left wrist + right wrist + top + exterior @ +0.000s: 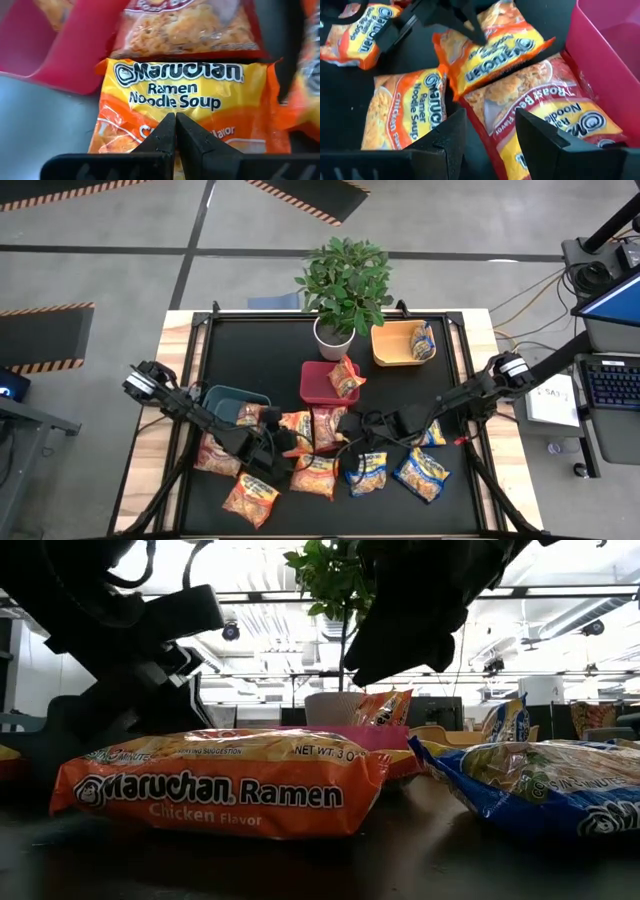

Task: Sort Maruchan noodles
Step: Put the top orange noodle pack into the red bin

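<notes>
**Inspector A:** Landmark is the red rectangular plastic bin [318, 383] at the middle of the black tabletop [250, 350]. Where are the crinkly plastic Maruchan ramen packets [314, 476]?

**Inspector B:** Most lie flat in a loose cluster in front of the red bin: orange ones toward the left arm, blue-and-yellow ones toward the right arm. One orange packet leans on the bin's rim. One blue-and-yellow packet [423, 340] sits in the orange plastic bin [388, 352], just beyond the red one.

**Inspector A:** Left gripper [175, 131]?

**Inspector B:** In front of the red bin, jaws pressed together over an orange chicken-flavour packet [185, 95]. Whether it is pinched, I cannot tell.

**Inspector A:** Right gripper [490, 125]?

**Inspector B:** Also in front of the bin, jaws spread wide, holding nothing, above a red roast-beef packet [540, 115].
</notes>
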Motion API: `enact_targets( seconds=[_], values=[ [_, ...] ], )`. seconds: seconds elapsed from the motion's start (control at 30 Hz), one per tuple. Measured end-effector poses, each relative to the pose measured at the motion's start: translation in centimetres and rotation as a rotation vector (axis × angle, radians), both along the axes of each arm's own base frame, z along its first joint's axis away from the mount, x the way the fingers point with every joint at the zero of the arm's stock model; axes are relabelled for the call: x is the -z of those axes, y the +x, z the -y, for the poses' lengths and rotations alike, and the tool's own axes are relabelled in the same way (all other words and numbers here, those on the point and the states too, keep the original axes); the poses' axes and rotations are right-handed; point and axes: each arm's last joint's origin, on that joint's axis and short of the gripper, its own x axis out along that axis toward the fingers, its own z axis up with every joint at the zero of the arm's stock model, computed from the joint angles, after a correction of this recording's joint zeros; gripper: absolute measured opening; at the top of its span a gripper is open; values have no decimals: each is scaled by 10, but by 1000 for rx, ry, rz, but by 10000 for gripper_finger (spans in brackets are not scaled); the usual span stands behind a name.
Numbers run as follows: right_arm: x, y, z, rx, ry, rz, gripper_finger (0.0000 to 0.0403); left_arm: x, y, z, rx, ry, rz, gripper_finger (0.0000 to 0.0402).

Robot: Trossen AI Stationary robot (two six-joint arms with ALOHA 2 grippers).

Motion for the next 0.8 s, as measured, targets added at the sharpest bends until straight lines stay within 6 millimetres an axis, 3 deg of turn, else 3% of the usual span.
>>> enact_targets(
  seconds=[0.23, 0.53, 0.67, 0.8],
  values=[
    [0, 7, 10, 74, 131, 23, 170, -12, 10, 19, 194, -142, 79, 0],
    [1, 9, 16, 164, 282, 14, 242, -22, 10, 19, 156, -92, -33, 0],
    [0, 10, 13, 73, 241, 18, 264, -27, 11, 20, 158, -76, -57, 0],
    [-2, 10, 8, 8, 248, 34, 260, -29, 10, 25, 170, -77, -52, 0]
  ],
)
